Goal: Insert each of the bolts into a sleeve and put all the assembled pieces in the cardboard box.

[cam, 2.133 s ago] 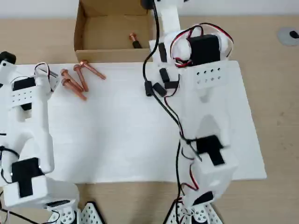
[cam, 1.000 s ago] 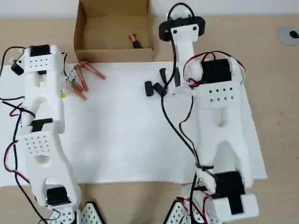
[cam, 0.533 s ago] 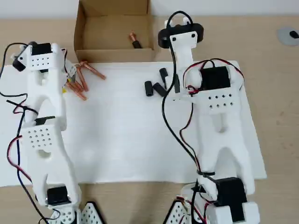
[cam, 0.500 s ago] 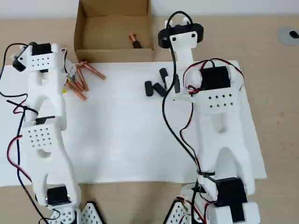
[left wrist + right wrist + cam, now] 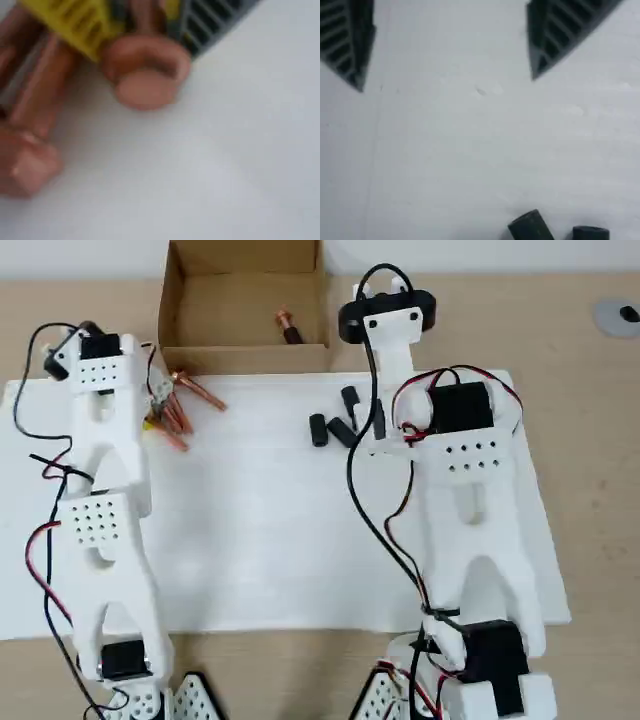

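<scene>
Several copper bolts (image 5: 178, 408) lie in a pile at the mat's far left corner. My left gripper (image 5: 155, 412) is down among them, and in the left wrist view its fingers (image 5: 145, 20) are shut on a bolt (image 5: 147, 70), yellow pad on one side and ribbed finger on the other. A second bolt (image 5: 30, 140) lies right beside it. Four black sleeves (image 5: 335, 422) lie at the mat's far middle. My right gripper (image 5: 372, 425) hovers next to them, open and empty (image 5: 447, 45), with two sleeves (image 5: 530, 227) just ahead.
The cardboard box (image 5: 245, 358) stands behind the mat's far edge and holds one assembled bolt and sleeve (image 5: 288, 327). The white mat (image 5: 260, 530) covers the table's middle. Red and black cables hang along both arms.
Both arms unfolded and stretched toward the far edge. In the last half second my left arm shifted a little farther onto the bolt pile. The right arm stayed put.
</scene>
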Robot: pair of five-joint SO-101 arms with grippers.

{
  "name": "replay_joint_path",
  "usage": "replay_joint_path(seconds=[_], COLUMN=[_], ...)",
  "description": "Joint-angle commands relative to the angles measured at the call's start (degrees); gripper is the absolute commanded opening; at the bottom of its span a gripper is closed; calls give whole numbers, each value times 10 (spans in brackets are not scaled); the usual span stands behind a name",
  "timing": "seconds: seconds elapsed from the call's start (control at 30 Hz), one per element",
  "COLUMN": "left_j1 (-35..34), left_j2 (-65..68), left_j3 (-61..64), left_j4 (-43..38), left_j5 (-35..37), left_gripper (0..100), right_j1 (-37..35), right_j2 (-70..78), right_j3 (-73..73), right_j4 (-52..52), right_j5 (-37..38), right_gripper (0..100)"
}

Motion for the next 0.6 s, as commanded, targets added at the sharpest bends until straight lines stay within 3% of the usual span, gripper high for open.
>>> replay_joint_path(seconds=[0.0,0.27,0.37,0.57], left_j1=[-4,-46,-84,-111], left_j2=[0,-1,-12,-122], left_j3=[-21,-184,-235,-195], left_j4=[34,135,135,135], left_j5=[-16,-19,-61,-119], left_gripper=[10,9,3,3], right_j1=[8,8,7,5], right_j2=[-24,-23,-22,-22], right_j3=[1,1,8,117], right_j4=[-11,-11,-25,-163], right_j5=[3,3,1,-45], right_gripper=[234,233,233,233])
